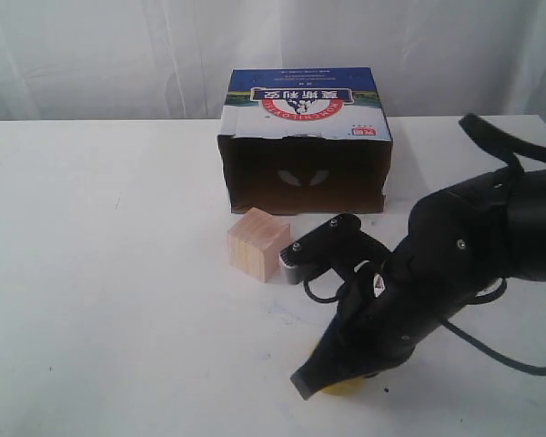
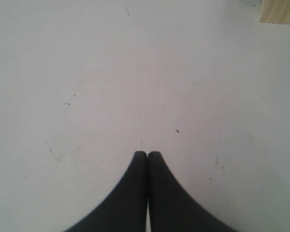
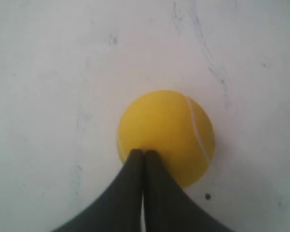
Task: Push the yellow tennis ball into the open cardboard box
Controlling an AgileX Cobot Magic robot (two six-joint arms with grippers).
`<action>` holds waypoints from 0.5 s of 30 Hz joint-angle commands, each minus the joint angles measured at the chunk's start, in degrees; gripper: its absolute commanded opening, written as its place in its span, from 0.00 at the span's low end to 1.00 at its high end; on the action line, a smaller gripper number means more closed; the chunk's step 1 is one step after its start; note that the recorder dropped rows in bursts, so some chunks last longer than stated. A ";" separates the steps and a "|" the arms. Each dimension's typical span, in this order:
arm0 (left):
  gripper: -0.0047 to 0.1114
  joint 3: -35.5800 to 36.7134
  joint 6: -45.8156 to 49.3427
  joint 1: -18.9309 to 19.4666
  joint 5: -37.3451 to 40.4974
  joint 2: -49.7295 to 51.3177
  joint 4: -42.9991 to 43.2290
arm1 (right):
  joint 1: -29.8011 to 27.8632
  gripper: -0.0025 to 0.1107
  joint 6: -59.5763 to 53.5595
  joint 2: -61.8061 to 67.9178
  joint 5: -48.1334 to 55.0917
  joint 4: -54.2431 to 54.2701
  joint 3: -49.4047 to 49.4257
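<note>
The right gripper (image 3: 143, 152) has its two black fingers pressed together, with the tips over the near side of the yellow tennis ball (image 3: 169, 125); whether they touch it is unclear. The ball sits on the white table (image 1: 100, 273), well out from the dark mouth of the open cardboard box (image 1: 305, 109). The wooden cube (image 1: 257, 243) stands much nearer that mouth. The left gripper (image 2: 147, 153) is likewise closed, holding nothing, above bare table.

I see the tennis ball (image 3: 165, 137) as mustard yellow with a pale seam. The open cardboard box (image 1: 305, 109) has a blue-and-white top, red banner, dark brown interior. The wooden cube (image 1: 258, 242) is pale tan, the table (image 1: 100, 273) white, the right tool (image 3: 143, 153) and left tool (image 2: 148, 153) black.
</note>
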 commanded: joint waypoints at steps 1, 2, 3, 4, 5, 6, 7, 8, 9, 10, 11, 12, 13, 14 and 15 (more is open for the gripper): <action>0.04 0.24 0.13 -0.29 1.00 -0.29 0.02 | 0.05 0.02 0.30 3.37 -0.59 -0.58 0.35; 0.04 0.24 0.13 -0.29 1.00 -0.29 0.02 | 0.05 0.02 0.30 3.51 -0.59 -1.07 0.35; 0.04 0.24 0.13 -0.29 1.00 -0.29 0.02 | 0.05 0.02 0.30 3.51 -0.59 -1.73 0.35; 0.04 0.24 0.13 -0.29 1.00 -0.29 0.02 | -0.07 0.02 0.30 3.51 -0.73 -2.16 0.35; 0.04 0.24 0.13 -0.29 1.00 -0.29 0.02 | -0.08 0.02 0.30 3.51 -0.83 -2.51 0.35; 0.04 0.24 0.13 -0.29 1.00 -0.29 0.02 | -0.34 0.02 0.30 3.51 -0.83 -3.13 0.35; 0.04 0.24 0.13 -0.29 1.00 -0.29 0.02 | -0.66 0.02 0.30 3.51 -0.83 -3.51 0.35; 0.04 0.24 0.13 -0.29 1.00 -0.29 0.02 | -0.94 0.02 0.30 3.51 -0.83 -3.92 0.35; 0.04 0.24 0.13 -0.29 1.00 -0.29 0.02 | -1.36 0.02 0.55 3.51 -0.83 -4.36 0.35; 0.04 0.24 0.13 -0.29 1.00 -0.29 0.02 | -1.70 0.02 0.68 3.51 -0.83 -5.17 0.35; 0.04 0.24 0.13 -0.29 1.00 -0.29 0.02 | -2.18 0.02 0.93 3.51 -0.83 -5.84 0.35; 0.04 0.24 0.13 -0.29 1.00 -0.29 0.02 | -2.94 0.02 1.60 3.51 -0.83 -7.45 -0.04; 0.04 0.24 0.13 -0.29 1.00 -0.29 0.02 | -3.53 0.02 2.07 3.51 -0.83 -8.71 -0.35; 0.04 0.24 0.13 -0.29 1.00 -0.29 0.02 | -4.33 0.02 2.38 3.51 -0.83 -9.91 -0.86; 0.04 0.24 0.13 -0.29 1.00 -0.29 0.02 | -5.25 0.02 3.19 3.51 -0.64 -11.88 -2.03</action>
